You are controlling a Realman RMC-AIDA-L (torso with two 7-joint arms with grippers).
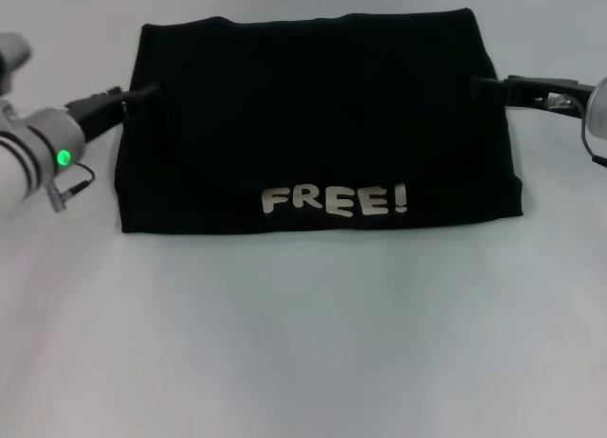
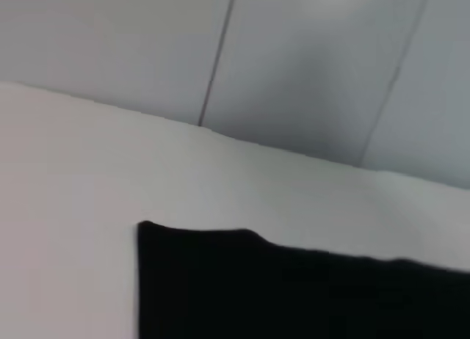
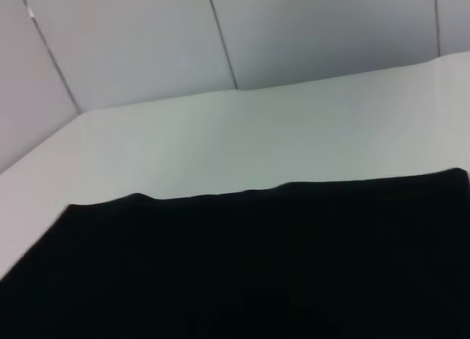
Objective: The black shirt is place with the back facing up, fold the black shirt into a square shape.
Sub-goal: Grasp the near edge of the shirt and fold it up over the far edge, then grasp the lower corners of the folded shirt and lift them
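Note:
The black shirt lies folded into a wide rectangle on the white table. Its white "FREE!" lettering faces up near the front edge. My left gripper sits at the shirt's left edge, near the far corner, its dark tip merging with the cloth. My right gripper meets the right edge at about the same depth. The left wrist view shows a far corner of the black shirt flat on the table. The right wrist view shows the black shirt spread wide, with its far edge straight.
The white table runs back to a pale panelled wall. A small cable and plug hang under my left wrist, beside the shirt's left edge.

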